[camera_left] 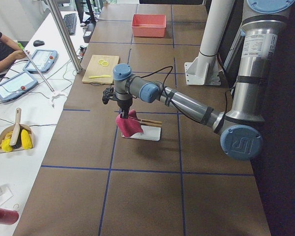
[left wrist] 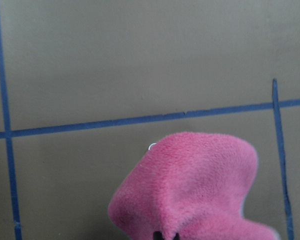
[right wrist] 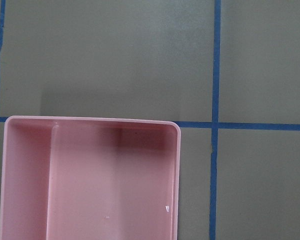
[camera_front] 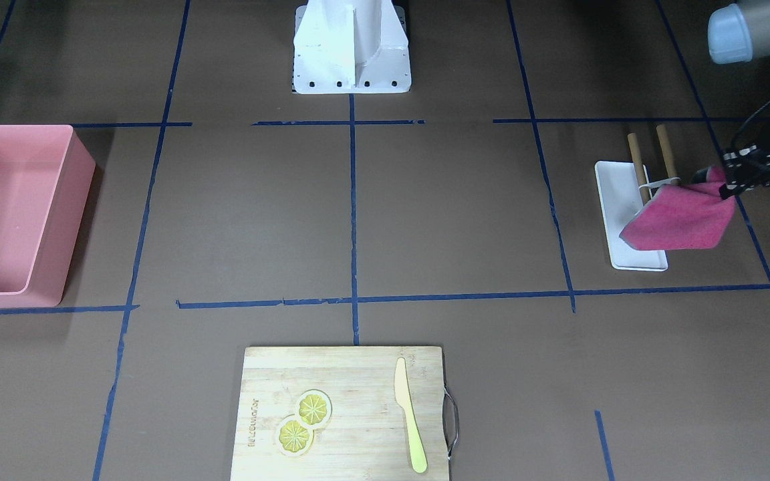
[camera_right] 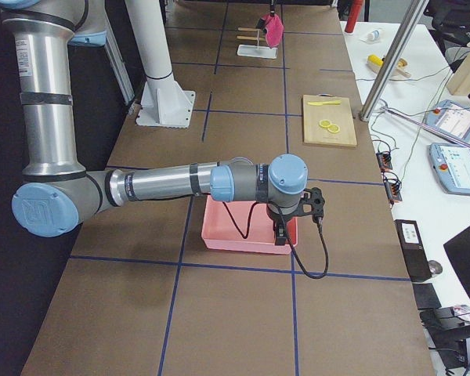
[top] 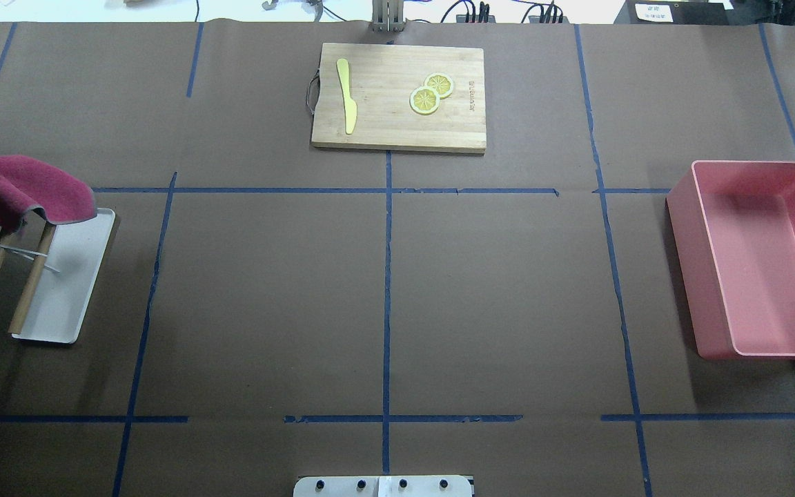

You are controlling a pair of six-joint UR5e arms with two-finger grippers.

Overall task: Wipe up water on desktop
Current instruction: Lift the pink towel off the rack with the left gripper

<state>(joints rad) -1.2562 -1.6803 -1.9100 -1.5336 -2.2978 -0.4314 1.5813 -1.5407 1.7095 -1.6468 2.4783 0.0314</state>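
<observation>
The desktop (top: 266,297) is dark brown with blue tape lines; I can make out no water on it in any view. My left gripper (camera_front: 719,182) is shut on a magenta cloth (camera_front: 682,220), holding it in the air over a white tray (top: 73,276) with two wooden rods (camera_front: 637,160). The cloth (left wrist: 190,185) fills the bottom of the left wrist view. My right gripper (camera_right: 282,231) hangs at the edge of a pink bin (top: 756,262). It shows only in the exterior right view, so I cannot tell whether it is open or shut.
A wooden cutting board (top: 397,96) with two lemon slices (top: 430,93) and a yellow knife (top: 347,93) lies at the far middle edge. The white robot base (camera_front: 351,47) stands at the near middle edge. A person's arm (camera_left: 0,59) rests on the side desk.
</observation>
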